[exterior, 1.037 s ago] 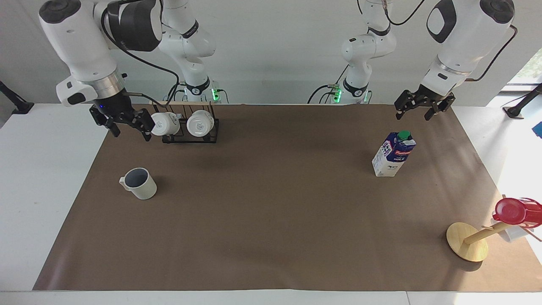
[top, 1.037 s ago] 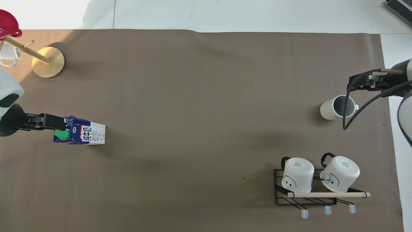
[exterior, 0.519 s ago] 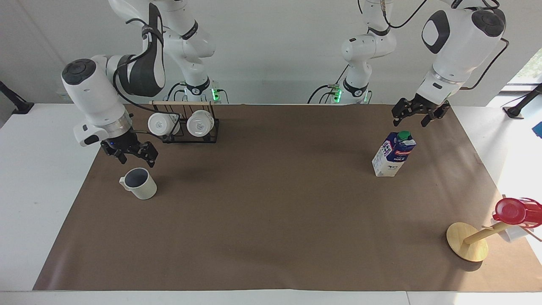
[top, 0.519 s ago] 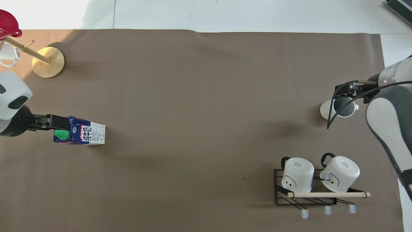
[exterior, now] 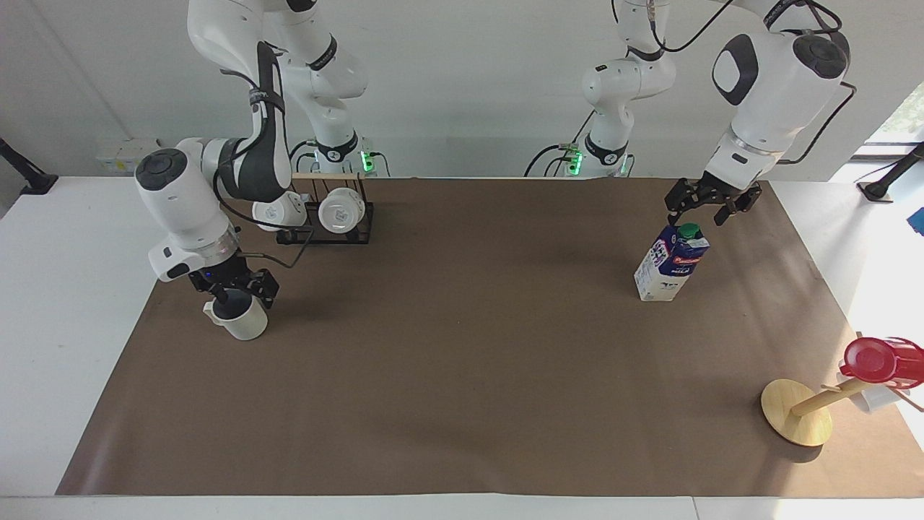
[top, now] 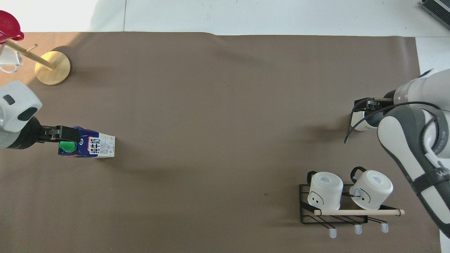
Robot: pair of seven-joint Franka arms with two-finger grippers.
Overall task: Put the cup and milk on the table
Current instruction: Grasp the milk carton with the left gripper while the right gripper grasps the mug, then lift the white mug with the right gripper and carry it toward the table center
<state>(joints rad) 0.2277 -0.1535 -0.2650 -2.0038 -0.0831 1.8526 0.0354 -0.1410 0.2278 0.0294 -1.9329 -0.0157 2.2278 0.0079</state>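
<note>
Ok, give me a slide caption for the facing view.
Right gripper open at the cup; left gripper open over the milk, both standing on the table.

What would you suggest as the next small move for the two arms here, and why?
Probably lower both tools a little more before closing them. The right tool sits open at the rim of the cup, and the left tool hangs open just over the cap of the milk. Neither thing is gripped yet.

Plain white wall, bright window at one end
</note>
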